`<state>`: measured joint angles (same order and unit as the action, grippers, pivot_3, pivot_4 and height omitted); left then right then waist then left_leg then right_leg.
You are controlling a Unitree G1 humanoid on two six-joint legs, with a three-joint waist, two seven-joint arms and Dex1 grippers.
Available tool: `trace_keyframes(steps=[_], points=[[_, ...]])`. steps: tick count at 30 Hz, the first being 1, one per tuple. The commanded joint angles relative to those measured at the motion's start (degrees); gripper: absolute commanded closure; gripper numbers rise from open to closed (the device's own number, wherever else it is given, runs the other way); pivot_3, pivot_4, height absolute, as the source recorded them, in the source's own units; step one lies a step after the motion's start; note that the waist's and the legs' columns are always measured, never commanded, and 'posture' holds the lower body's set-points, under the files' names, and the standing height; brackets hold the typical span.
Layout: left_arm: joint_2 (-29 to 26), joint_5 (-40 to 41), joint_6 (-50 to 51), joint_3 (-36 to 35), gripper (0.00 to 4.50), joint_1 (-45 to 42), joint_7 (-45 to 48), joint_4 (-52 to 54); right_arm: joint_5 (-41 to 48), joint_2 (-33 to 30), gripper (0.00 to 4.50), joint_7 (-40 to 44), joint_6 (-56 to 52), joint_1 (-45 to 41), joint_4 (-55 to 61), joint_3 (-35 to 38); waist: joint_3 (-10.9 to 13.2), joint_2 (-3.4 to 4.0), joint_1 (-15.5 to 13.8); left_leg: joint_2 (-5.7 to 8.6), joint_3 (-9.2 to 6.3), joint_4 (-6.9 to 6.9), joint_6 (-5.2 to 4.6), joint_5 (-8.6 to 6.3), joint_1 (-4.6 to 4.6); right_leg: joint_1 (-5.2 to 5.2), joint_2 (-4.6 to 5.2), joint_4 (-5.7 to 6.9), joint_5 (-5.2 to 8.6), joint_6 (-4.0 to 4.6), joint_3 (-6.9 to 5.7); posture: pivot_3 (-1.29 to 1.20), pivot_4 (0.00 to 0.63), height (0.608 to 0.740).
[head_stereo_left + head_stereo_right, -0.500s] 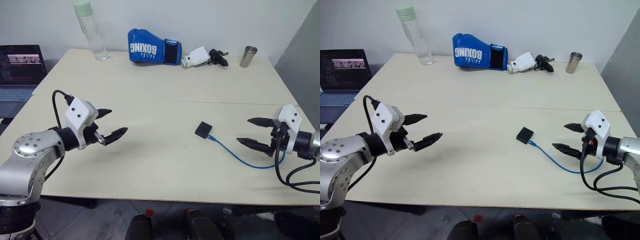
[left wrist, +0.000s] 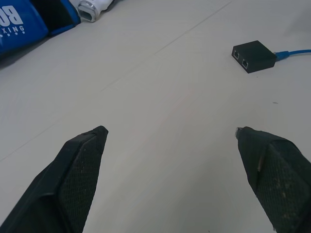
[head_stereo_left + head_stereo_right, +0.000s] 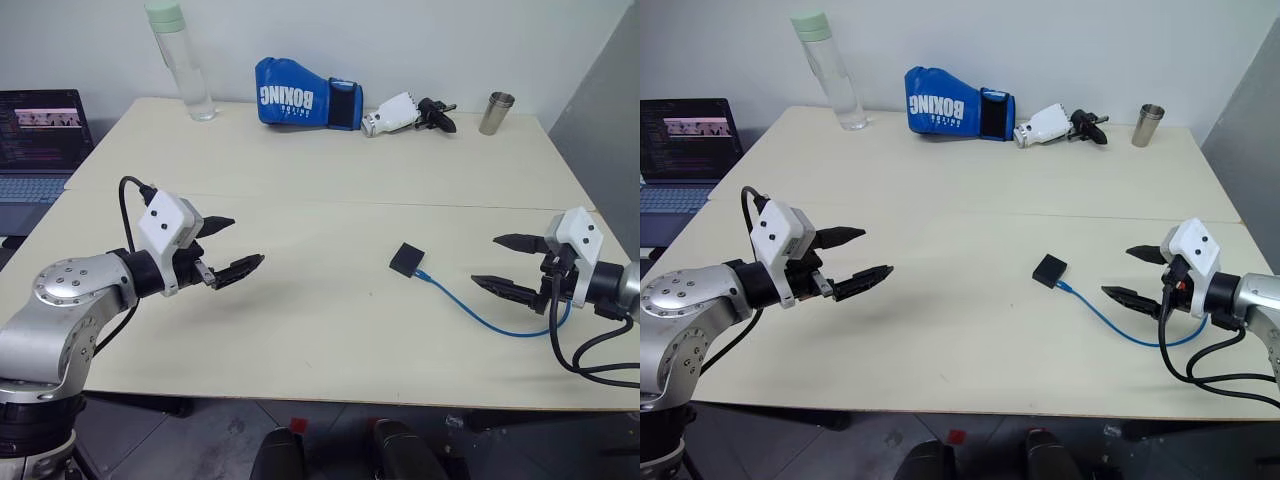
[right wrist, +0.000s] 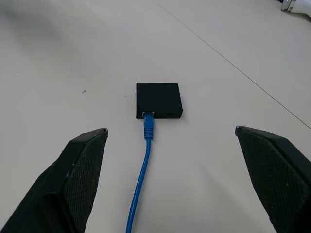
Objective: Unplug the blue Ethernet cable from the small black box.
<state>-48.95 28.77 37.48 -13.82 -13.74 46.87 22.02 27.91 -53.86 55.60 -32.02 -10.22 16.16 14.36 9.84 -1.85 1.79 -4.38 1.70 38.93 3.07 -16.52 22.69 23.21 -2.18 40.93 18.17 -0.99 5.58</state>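
Approach is the step we judge in hand: nothing is gripped yet. Our left end effector (image 3: 229, 247) hovers released over bare worktop (image 3: 300, 190), well apart from the box (image 3: 407, 259), which lies flat right of centre. The blue cable (image 3: 480, 312) is plugged into its near edge. Our right end effector (image 3: 506, 264) hangs released near the cable, aimed at the plug; next we need to pinch that plug.

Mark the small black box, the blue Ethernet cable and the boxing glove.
small black box (image 4: 159, 99): right wrist view, top face.
blue Ethernet cable (image 4: 141, 179): right wrist view, cord below the plug.
boxing glove (image 3: 290, 95): left eye view, lettered side.
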Motion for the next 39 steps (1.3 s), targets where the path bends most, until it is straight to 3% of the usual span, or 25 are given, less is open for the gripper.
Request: trace_keyframes(steps=[1,13,22,33,39], points=[[-0.75,0.41,-0.51,0.10,0.00,-0.53,0.33,2.44,0.02,0.29,0.05,-1.09,0.45,-1.53,1.50,0.10,0.00,0.00,0.00,0.00,0.00,0.00,0.00,0.00,0.00,0.00,0.00,0.00,0.00,0.00,0.00,0.00,0.150,0.740],[1.76,0.55,-1.00,9.57,0.00,-4.89,2.67,4.16,-5.66,6.62,0.05,-3.64,2.06,-8.14,-4.92,-10.60,0.00,0.00,-0.01,0.03,0.03,0.03,0.00,0.00,0.01,0.02,0.00,0.01,0.00,0.00,0.00,0.00,0.150,0.740],[3.02,-0.46,-2.32,12.30,0.00,-5.96,3.41,3.25,-10.78,11.32,0.05,-5.04,2.05,-12.11,-12.09,-18.18,0.00,0.01,0.02,0.01,0.02,0.03,0.00,0.00,0.02,0.04,-0.02,0.02,0.00,0.01,0.00,0.00,0.150,0.740],[4.33,5.64,-0.63,11.84,0.00,-5.18,7.92,3.89,-15.57,16.13,0.05,-3.69,7.19,-15.62,-23.98,-21.85,0.01,0.02,0.02,0.01,0.07,0.04,0.01,0.01,0.02,0.05,-0.01,0.04,0.00,0.01,-0.02,0.00,0.150,0.740],[1.42,2.58,-4.47,15.65,0.00,-5.38,14.87,1.56,-16.63,16.97,0.05,-1.86,8.75,-17.73,-28.29,-22.48,0.00,0.02,0.05,0.01,0.09,0.04,0.01,0.01,0.00,0.04,-0.02,0.04,0.00,0.01,-0.05,0.00,0.150,0.740]])
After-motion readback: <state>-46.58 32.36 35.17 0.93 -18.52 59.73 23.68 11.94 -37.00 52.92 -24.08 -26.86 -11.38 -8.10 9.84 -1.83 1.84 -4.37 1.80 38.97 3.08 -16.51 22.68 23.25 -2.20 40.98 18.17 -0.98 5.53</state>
